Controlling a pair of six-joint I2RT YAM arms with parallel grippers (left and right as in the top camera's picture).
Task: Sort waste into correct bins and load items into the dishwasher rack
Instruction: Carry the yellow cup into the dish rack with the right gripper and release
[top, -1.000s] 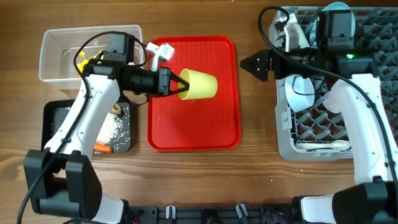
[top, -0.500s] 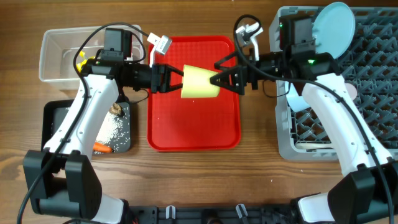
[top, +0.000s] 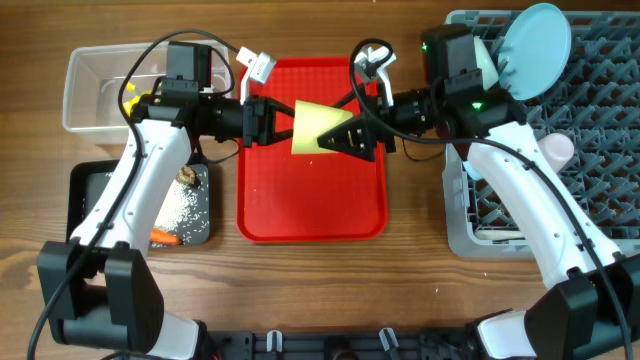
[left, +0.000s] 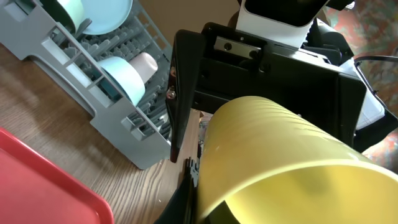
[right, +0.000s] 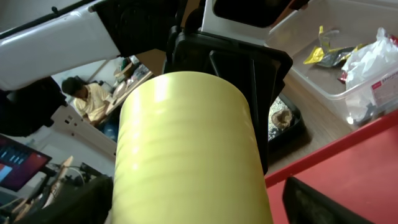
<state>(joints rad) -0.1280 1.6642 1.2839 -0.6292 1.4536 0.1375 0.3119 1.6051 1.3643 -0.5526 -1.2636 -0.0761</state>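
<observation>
The yellow cup (top: 322, 130) lies sideways in the air above the flat red serving tray (top: 310, 205). My left gripper (top: 283, 128) is shut on its rim, one finger (left: 186, 193) outside and the other inside the mouth. My right gripper (top: 342, 134) reaches in from the rack side and straddles the cup's base end (right: 186, 149). It is open, with a gap showing beside its right finger (right: 323, 202). The grey dishwasher rack (top: 600, 120) holds the light blue plate (top: 535, 35), a light blue bowl (left: 121, 78) and the pink cup (top: 557, 148).
The clear tub (top: 90, 90) at back left holds a yellow wrapper (right: 326, 53) and a red-white wrapper (right: 373, 59). In front of it, the black tray (top: 90, 200) holds rice (top: 185, 205), a brown lump (top: 187, 176) and a carrot (top: 165, 238).
My right arm swung left from the rack and brought its open jaws around the cup's base, and they have narrowed a little. The left gripper kept its hold and raised the cup slightly.
</observation>
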